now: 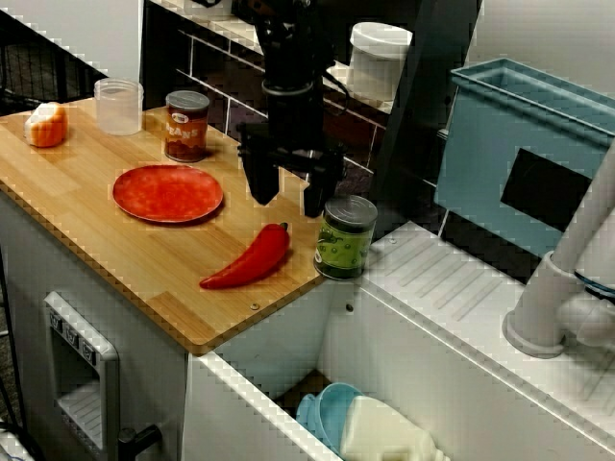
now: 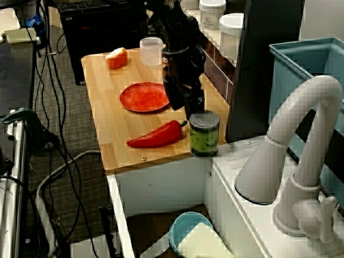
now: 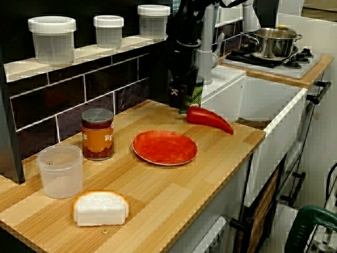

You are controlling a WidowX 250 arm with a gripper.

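In the view across the sink, a piece of bread (image 1: 46,125) lies at the upper left of the frame on the wooden worktop (image 1: 115,250). Right of it stand a clear plastic cup (image 1: 118,106) and then a brown can (image 1: 186,125). Below the brown can lies a red plate (image 1: 167,192).

At the middle of the frame the hand (image 1: 288,192) hangs from the dark arm, pointing down. Its two fingers (image 1: 261,184) are spread apart and grip nothing. The tips stand above the wood, between the plate and the green can (image 1: 344,237).

Just below the hand, the red pepper (image 1: 248,259) lies on its side with its stem end toward the green can. It is near the can, but they do not touch. The green can stands upright at the worktop's right edge, just beside the right-hand finger.

Further right come the white draining board (image 1: 452,279), a blue bin (image 1: 519,154) and the tap (image 1: 567,288). A blue bowl (image 1: 327,408) lies in the sink at the bottom.
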